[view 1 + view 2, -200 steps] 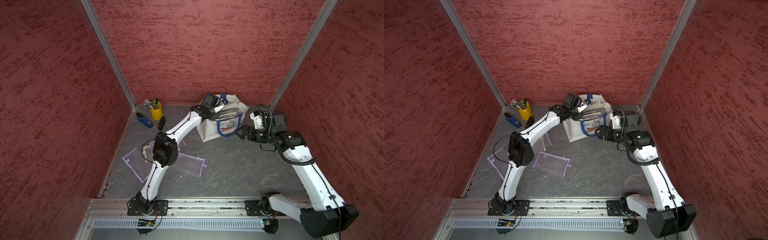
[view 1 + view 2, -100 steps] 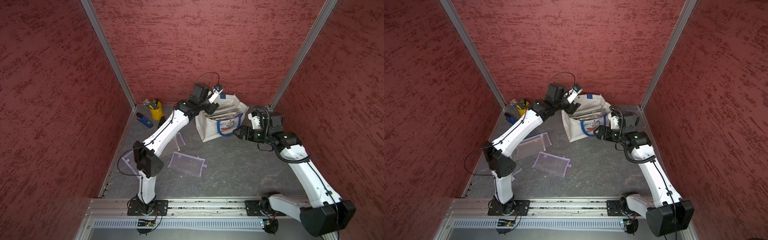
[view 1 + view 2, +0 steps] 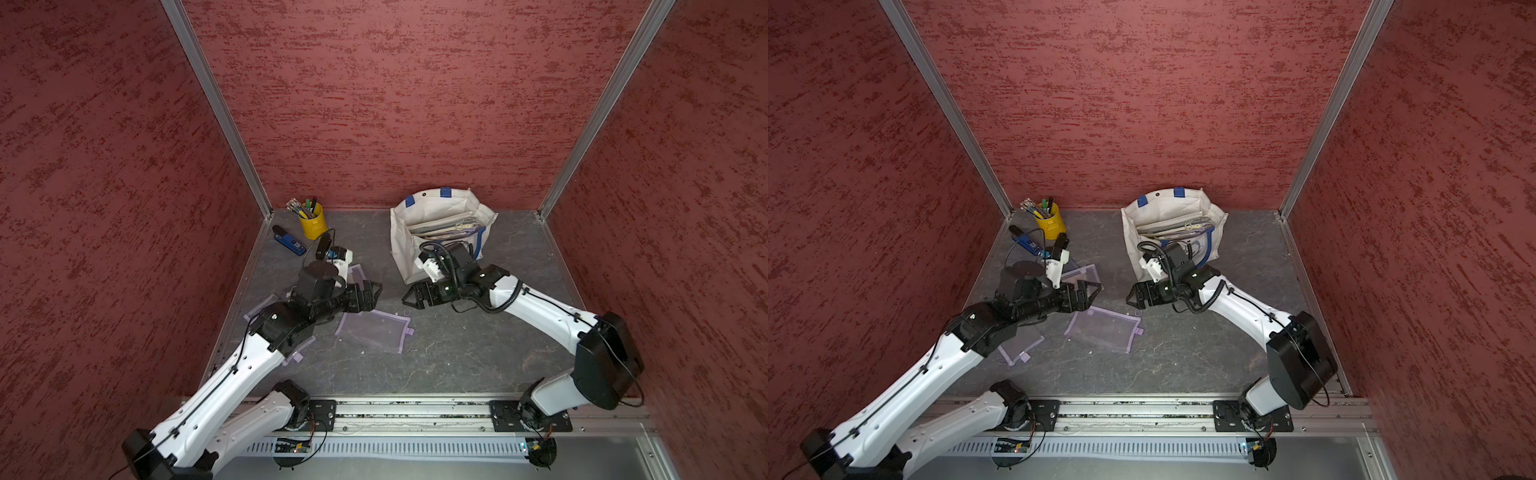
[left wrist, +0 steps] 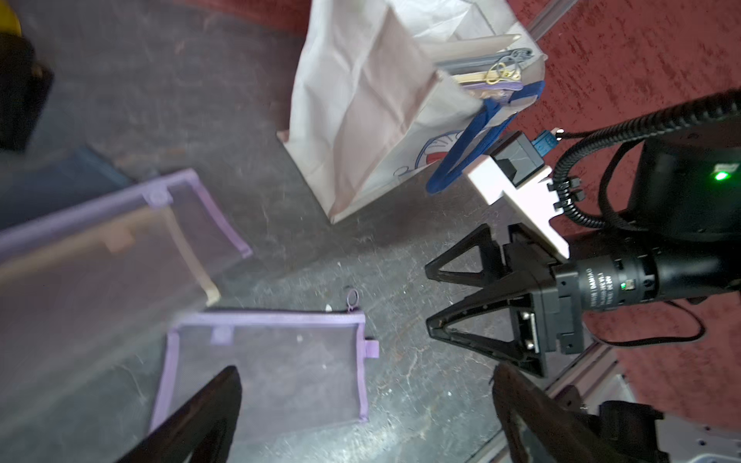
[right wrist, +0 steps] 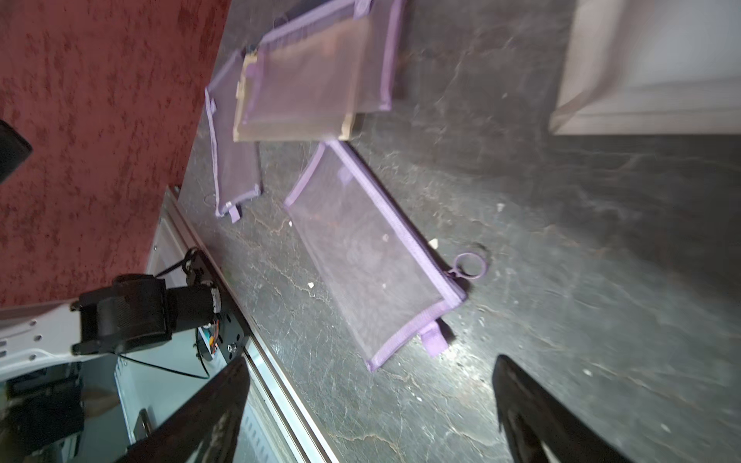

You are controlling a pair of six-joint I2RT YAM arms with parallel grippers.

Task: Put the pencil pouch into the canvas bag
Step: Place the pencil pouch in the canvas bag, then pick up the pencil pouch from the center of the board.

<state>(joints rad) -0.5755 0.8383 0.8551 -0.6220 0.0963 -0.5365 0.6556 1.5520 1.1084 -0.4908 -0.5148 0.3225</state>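
Near the canvas bag (image 3: 402, 246), pencil pouch (image 3: 374, 330)

White arms (image 3: 232, 374), black joints (image 3: 604, 365) (label (image 4: 597, 290) perhaps "DAMIAO")

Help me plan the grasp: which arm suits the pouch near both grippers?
Left, probably: the open left gripper hangs high above the pouch's back edge; the right gripper, also open, is only at its ring corner, beside the bag.
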